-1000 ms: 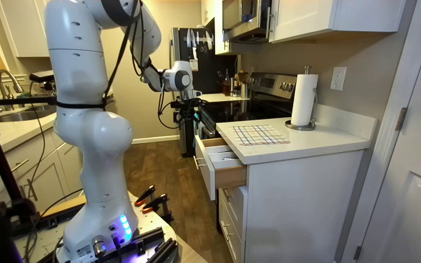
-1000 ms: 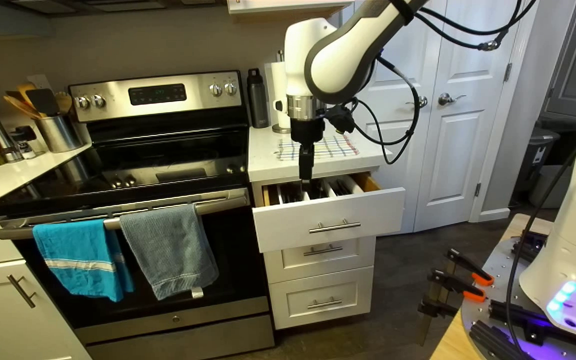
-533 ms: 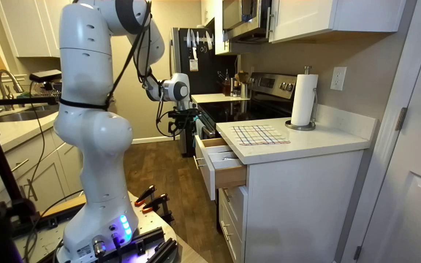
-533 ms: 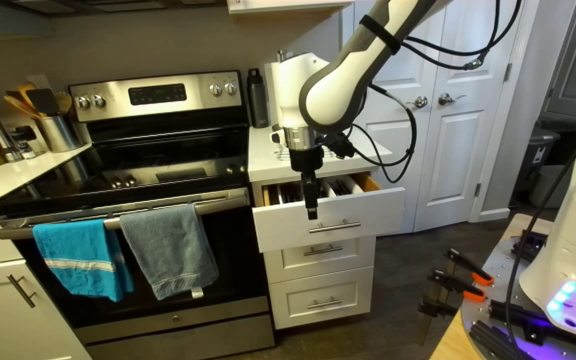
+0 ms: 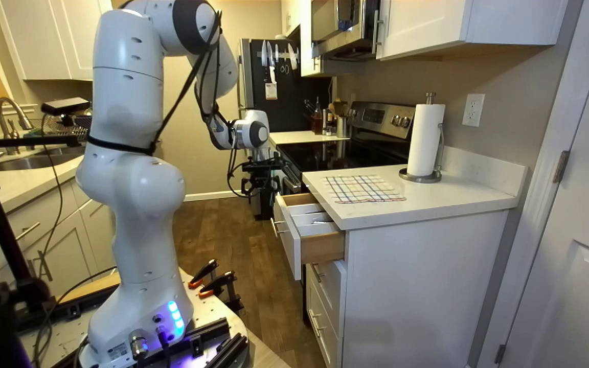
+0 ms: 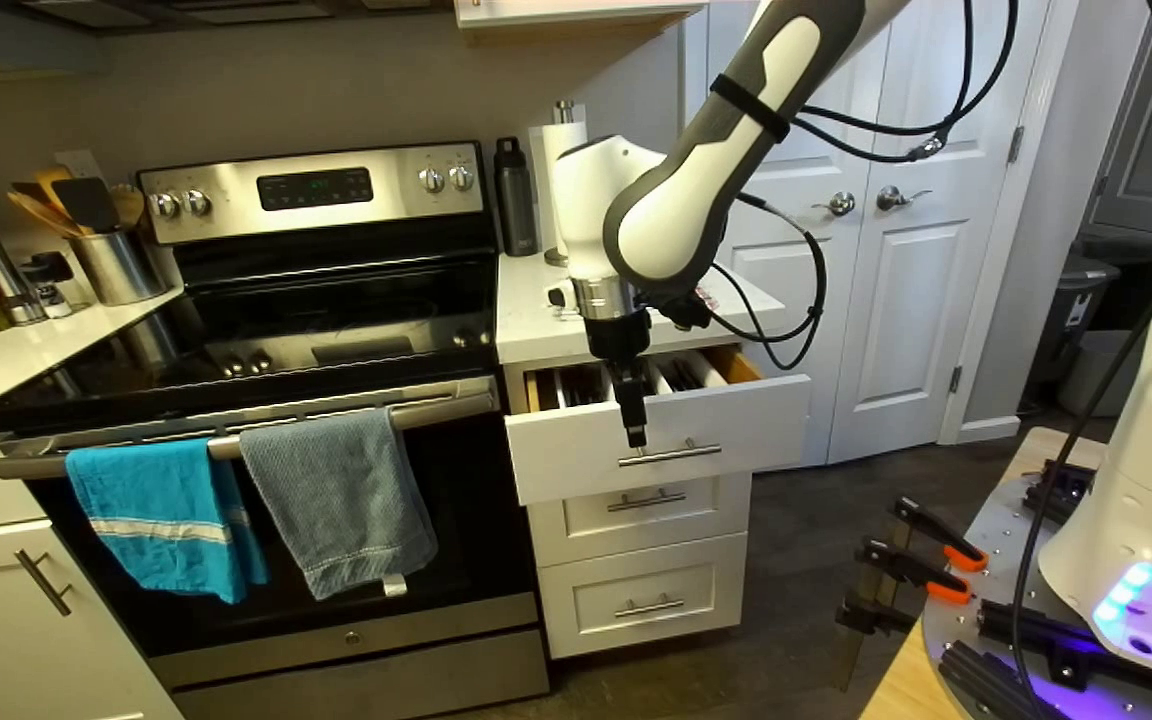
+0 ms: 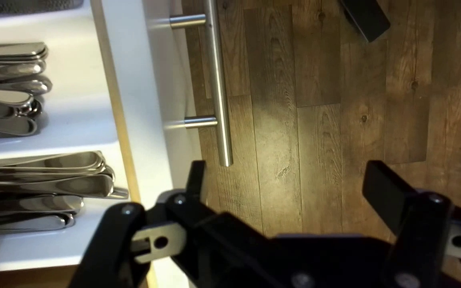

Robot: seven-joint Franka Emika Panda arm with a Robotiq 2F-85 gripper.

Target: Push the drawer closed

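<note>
My gripper (image 7: 284, 176) points down, released: fingers (image 7: 195, 180) spread wide, nothing between them. For a push I judge no grip is needed. I hang on the room side of the drawer (image 6: 696, 415), one finger close by its front, the other out over the floor (image 7: 318, 168); a sound place to drive it inward from. Whether the near finger touches, cannot tell. Just past that finger, the handle (image 7: 218, 88) stands off the front, made for pulling; I would press on the flat face, as a round bar may let me slip. Drawer not yet home: it juts from the cabinet (image 5: 417, 296) ahead of me. Over its front edge, cutlery (image 7: 74, 162) lies sorted in a white tray (image 7: 74, 120), rounded ends toward me, likely for easy picking. Higher and farther in, a checked cloth (image 5: 363, 189) lies flat on the counter (image 5: 432, 197), perhaps for drying. Off to the side, a blue towel (image 6: 156, 500) and a grey towel (image 6: 341, 500) hang from the oven bar (image 6: 224, 447), presumably in easy reach. Well apart from me, clamps (image 6: 906, 565) at the table (image 6: 908, 680) edge, probably set so nothing creeps when I lean in.
</note>
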